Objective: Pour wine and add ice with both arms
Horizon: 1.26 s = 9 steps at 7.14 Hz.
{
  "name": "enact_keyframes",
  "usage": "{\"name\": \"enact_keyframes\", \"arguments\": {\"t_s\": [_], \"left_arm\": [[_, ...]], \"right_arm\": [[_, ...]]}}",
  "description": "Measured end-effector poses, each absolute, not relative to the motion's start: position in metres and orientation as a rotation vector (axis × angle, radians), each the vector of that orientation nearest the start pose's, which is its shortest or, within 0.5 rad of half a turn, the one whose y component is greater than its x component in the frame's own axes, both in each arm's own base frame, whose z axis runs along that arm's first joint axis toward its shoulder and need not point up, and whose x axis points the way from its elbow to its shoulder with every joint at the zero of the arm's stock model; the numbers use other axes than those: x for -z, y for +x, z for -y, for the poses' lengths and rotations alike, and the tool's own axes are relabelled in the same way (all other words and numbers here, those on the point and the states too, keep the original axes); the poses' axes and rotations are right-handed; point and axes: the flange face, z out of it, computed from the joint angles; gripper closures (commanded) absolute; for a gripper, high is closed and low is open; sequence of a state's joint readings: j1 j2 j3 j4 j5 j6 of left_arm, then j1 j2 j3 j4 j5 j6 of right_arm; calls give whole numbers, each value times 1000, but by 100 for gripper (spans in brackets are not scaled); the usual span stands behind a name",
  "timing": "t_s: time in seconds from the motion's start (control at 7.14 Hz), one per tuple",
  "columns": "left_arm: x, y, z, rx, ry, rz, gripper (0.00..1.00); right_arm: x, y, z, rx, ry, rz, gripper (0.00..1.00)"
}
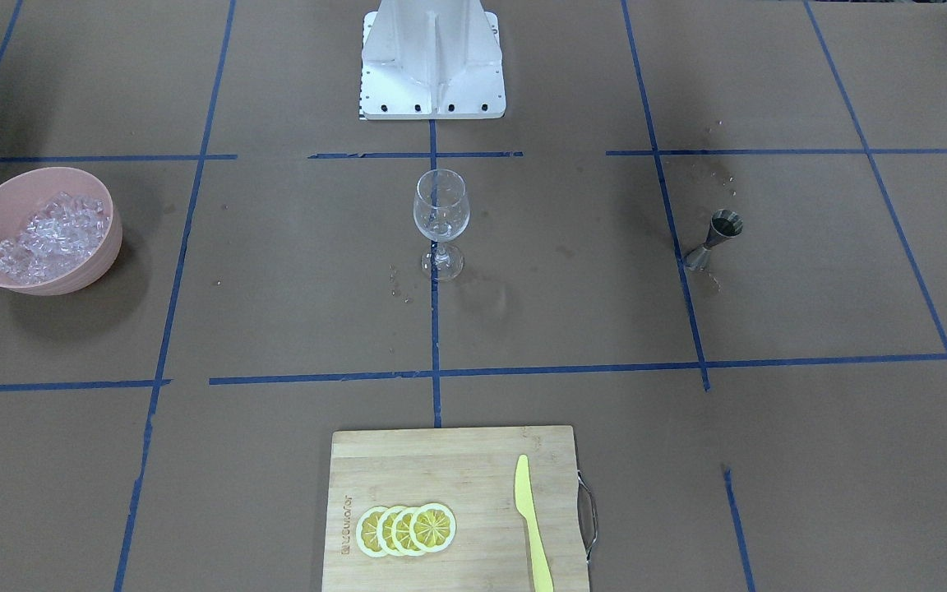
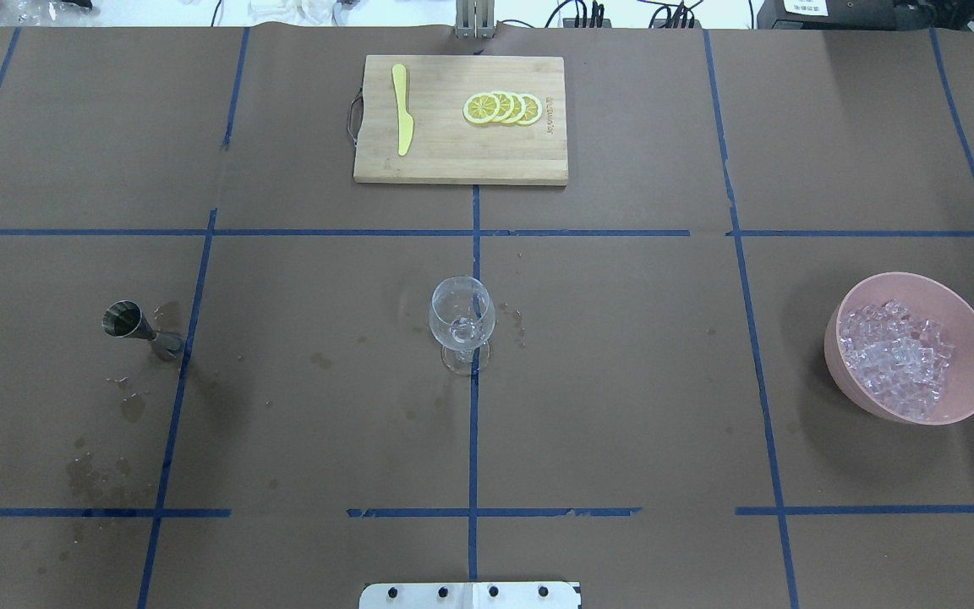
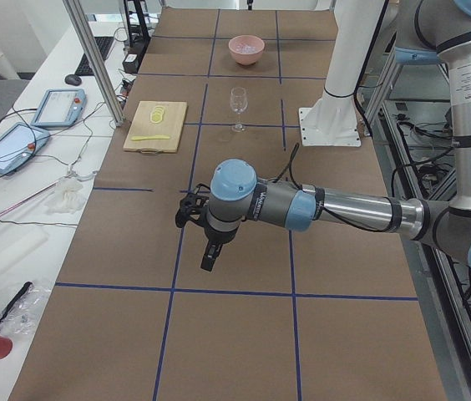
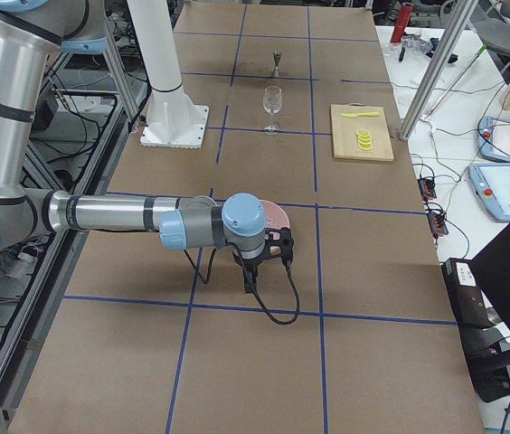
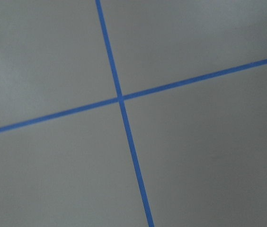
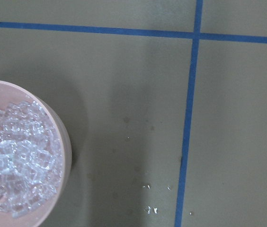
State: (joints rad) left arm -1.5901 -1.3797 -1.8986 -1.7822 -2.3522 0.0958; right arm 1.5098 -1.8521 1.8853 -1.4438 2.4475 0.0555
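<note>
The ice (image 2: 897,355) is a heap of clear chunks in a pink bowl (image 2: 973,334) at the table's right; it also shows in the right wrist view (image 6: 15,161). An empty stemmed wine glass (image 2: 462,321) stands upright at the centre. A steel jigger (image 2: 136,328) stands at the left. My left arm (image 3: 336,209) reaches over the table's left end, its gripper (image 3: 209,253) pointing down above bare paper. My right arm (image 4: 119,213) hovers with its gripper (image 4: 253,278) just beside the bowl (image 4: 276,212). Both grippers are open.
A bamboo cutting board (image 2: 453,161) at the far edge carries lemon slices (image 2: 502,108) and a yellow knife (image 2: 402,110). The white pedestal (image 1: 432,62) stands at the robot's side. Wet stains (image 2: 98,474) mark the paper near the jigger.
</note>
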Motion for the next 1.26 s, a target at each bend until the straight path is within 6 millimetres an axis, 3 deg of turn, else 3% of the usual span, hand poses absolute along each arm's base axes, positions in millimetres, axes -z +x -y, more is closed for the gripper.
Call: {"name": "enact_keyframes", "arguments": {"t_s": [0.28,0.56,0.84,0.98,1.26], "left_arm": [[-548,-72,430,-272,544,-735,0],[-536,-72,434,-330,733,-713,0],[-529,-68,431,-285,860,-750,0],[-523,-61,428,-262,899,-782,0],[-496,-21,425,-206,902,-892,0]], "right_arm": [[-577,32,408,100,159,892,0],[-555,33,413,122,205,891,0],[-550,33,411,123,246,894,0],[-543,33,412,95,270,900,0],[-530,35,415,56,330,887,0]]}}
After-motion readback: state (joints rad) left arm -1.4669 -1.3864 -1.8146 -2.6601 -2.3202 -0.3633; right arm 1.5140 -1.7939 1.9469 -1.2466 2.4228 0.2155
